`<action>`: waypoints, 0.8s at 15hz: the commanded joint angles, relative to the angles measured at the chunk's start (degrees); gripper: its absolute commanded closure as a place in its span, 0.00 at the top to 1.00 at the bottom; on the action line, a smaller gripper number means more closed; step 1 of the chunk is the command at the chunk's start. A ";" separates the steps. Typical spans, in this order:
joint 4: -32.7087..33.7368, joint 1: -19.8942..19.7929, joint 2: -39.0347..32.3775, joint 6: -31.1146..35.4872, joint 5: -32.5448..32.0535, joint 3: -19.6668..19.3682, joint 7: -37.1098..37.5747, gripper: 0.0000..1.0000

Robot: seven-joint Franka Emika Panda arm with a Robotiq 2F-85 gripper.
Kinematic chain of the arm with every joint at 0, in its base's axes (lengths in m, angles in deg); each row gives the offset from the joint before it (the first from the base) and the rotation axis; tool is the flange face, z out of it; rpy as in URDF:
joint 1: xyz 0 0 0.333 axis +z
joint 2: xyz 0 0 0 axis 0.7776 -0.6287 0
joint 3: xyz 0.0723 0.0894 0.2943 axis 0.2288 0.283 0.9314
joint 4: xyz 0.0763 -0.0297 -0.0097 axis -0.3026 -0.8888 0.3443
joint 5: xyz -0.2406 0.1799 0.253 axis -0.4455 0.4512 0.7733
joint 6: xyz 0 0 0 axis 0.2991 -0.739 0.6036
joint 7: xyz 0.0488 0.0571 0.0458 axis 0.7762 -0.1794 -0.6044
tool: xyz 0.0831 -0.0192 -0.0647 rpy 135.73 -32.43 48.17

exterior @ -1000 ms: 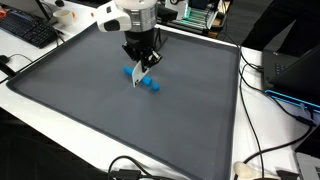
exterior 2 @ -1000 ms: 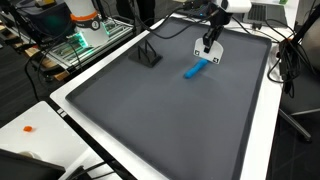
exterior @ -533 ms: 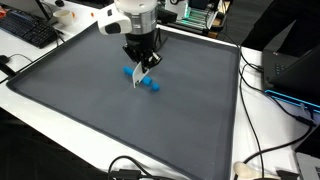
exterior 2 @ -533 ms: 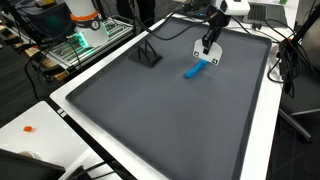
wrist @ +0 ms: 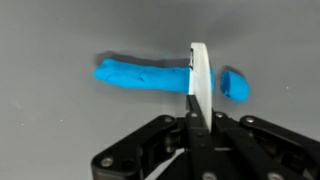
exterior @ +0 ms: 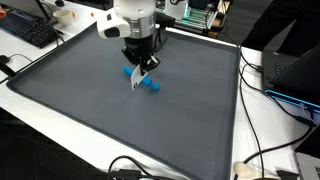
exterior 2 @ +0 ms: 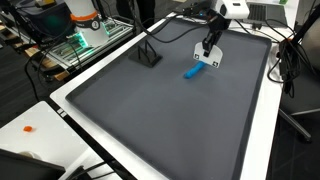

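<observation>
My gripper [wrist: 197, 118] is shut on a thin white blade [wrist: 198, 72] that stands on edge and points down at the dark mat. Under the blade lies a blue dough roll [wrist: 140, 75], with a small blue piece [wrist: 235, 85] apart from it on the blade's other side. In both exterior views the gripper [exterior: 140, 68] [exterior 2: 209, 48] hangs just above the blue roll [exterior: 151, 86] [exterior 2: 195, 70], near the mat's far part. The white blade [exterior: 137, 81] reaches down over the blue roll, near its end.
The dark mat [exterior: 90, 110] has a dark rim [exterior 2: 70, 110]. A black stand [exterior 2: 148, 55] sits on the mat. A keyboard [exterior: 28, 30], cables [exterior: 262, 160] and a laptop [exterior: 295, 70] lie off the mat's edges.
The gripper has come down slightly with the white blade. The blue pieces have stayed in place.
</observation>
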 commanded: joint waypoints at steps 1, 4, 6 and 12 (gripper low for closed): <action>-0.62 0.38 -0.34 1.76 -1.00 -0.71 0.78 0.01; -0.70 0.39 -0.64 2.12 -0.88 -0.66 0.68 0.01; -1.06 0.29 -0.91 2.74 -0.53 -0.59 0.85 0.01; -1.45 0.33 -1.95 4.08 -0.34 -0.69 1.40 0.01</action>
